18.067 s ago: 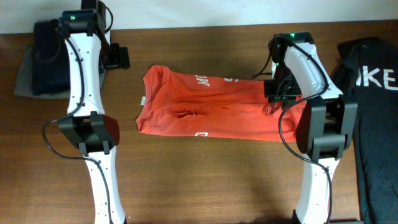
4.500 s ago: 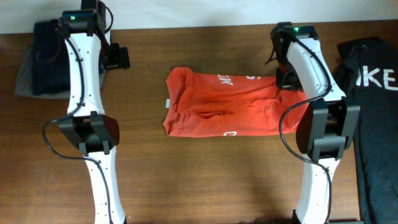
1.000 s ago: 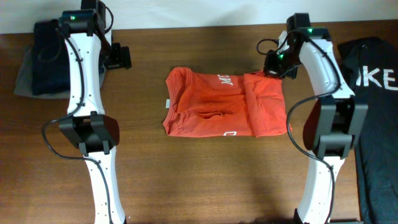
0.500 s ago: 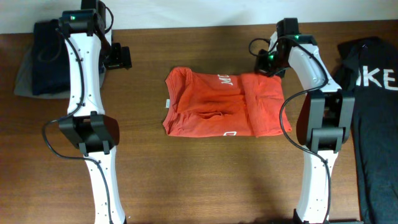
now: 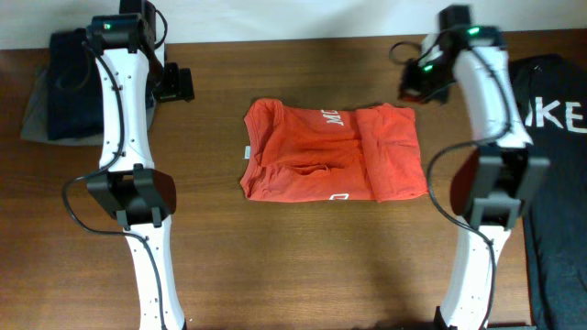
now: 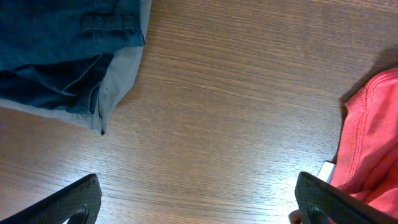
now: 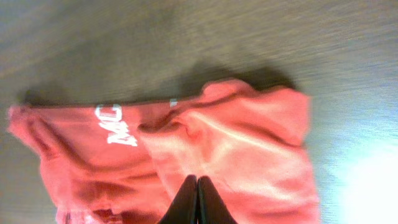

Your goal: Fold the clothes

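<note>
The clothes, an orange-red T-shirt [image 5: 316, 156], lie on the table's middle with the right end folded over as a flap [image 5: 393, 151]. White lettering [image 5: 328, 118] shows at the back edge. My right gripper [image 5: 420, 84] hangs just behind the flap's back right corner, shut, with nothing between its fingers. In the right wrist view the closed fingertips [image 7: 196, 200] point down over the T-shirt [image 7: 236, 149] without holding it. My left gripper [image 5: 172, 85] hovers left of the shirt, open and empty. In its own view the gripper [image 6: 199, 205] spans bare wood, the shirt's collar edge [image 6: 373, 137] at right.
A pile of dark blue and grey clothes [image 5: 50, 87] lies at the back left, seen also as blue fabric [image 6: 56, 43] in the left wrist view. A black garment with white letters [image 5: 555, 119] covers the right edge. Both arm bases stand near the front.
My right gripper has pulled away from the shirt's back edge, moving right and back, still shut. The folded flap stays lying flat. The left arm has not moved.
</note>
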Action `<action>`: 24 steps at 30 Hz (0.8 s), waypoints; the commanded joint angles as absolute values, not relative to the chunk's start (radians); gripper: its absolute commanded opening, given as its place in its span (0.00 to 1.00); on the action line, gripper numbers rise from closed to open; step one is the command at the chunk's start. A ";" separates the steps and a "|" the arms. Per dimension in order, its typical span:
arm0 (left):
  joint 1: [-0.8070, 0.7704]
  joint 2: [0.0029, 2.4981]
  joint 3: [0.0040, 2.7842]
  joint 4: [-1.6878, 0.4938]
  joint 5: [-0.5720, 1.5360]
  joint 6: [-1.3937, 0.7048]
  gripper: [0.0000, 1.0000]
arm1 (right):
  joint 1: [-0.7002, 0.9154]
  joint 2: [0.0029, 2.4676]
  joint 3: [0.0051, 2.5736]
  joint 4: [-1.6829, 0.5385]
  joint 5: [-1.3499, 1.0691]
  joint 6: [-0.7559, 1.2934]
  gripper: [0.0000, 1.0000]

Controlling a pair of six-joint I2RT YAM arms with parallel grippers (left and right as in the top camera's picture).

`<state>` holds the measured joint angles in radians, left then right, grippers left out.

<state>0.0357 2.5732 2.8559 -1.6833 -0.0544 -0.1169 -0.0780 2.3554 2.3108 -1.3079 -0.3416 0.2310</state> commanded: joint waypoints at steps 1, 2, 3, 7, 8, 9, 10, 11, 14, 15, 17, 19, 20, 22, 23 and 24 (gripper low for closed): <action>0.035 2.556 2.865 -1.680 -0.040 -0.112 0.99 | -0.093 2.267 2.381 -1.453 -0.336 0.097 0.04; 0.035 2.556 2.865 -1.681 -0.040 -0.112 0.99 | -0.092 2.268 2.376 -1.488 -0.336 0.078 0.04; 0.035 2.556 2.865 -1.681 -0.040 -0.112 0.99 | -0.088 2.273 2.363 -1.514 -0.336 0.061 0.04; 0.035 2.556 2.865 -1.681 -0.040 -0.112 0.99 | -0.049 2.284 2.218 -1.473 -0.326 0.057 0.04; 0.035 2.556 2.865 -1.682 -0.040 -0.112 0.99 | -0.038 2.284 2.175 -1.446 -0.326 0.060 0.04; 0.035 2.556 2.865 -1.685 -0.040 -0.112 0.99 | -0.029 2.284 2.141 -1.425 -0.325 0.063 0.04; 0.035 2.556 2.865 -1.688 -0.040 -0.112 0.99 | -0.016 2.284 2.095 -1.396 -0.325 0.064 0.04; 0.035 2.556 2.865 -1.688 -0.040 -0.112 0.99 | -0.008 2.284 2.062 -1.374 -0.324 0.064 0.04; 0.035 2.556 2.865 -1.688 -0.040 -0.112 0.99 | 0.007 2.284 1.971 -1.298 -0.305 0.116 0.04; 0.035 2.556 2.865 -1.688 -0.040 -0.112 0.99 | 0.009 2.284 1.947 -1.274 -0.302 0.130 0.04; 0.035 2.556 2.865 -1.688 -0.040 -0.112 0.99 | 0.012 2.284 1.915 -1.237 -0.303 0.140 0.04; 0.035 2.556 2.865 -1.688 -0.040 -0.112 0.99 | 0.018 2.284 1.888 -1.213 -0.307 0.141 0.04; 0.035 2.556 2.865 -1.688 -0.040 -0.112 0.99 | 0.021 2.284 1.878 -1.206 -0.305 0.152 0.04; 0.035 2.556 2.865 -1.688 -0.040 -0.112 0.99 | 0.032 2.284 1.854 -1.196 -0.306 0.175 0.04; 0.035 2.556 2.865 -1.688 -0.040 -0.112 0.99 | 0.036 2.284 1.841 -1.185 -0.306 0.175 0.04; 0.035 2.556 2.865 -1.688 -0.040 -0.112 0.99 | 0.041 2.284 1.831 -1.174 -0.306 0.175 0.04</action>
<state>0.0357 2.5732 2.8559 -1.6855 -0.0513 -0.1169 0.0204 2.2810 1.8660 -1.1912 -0.3153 0.1459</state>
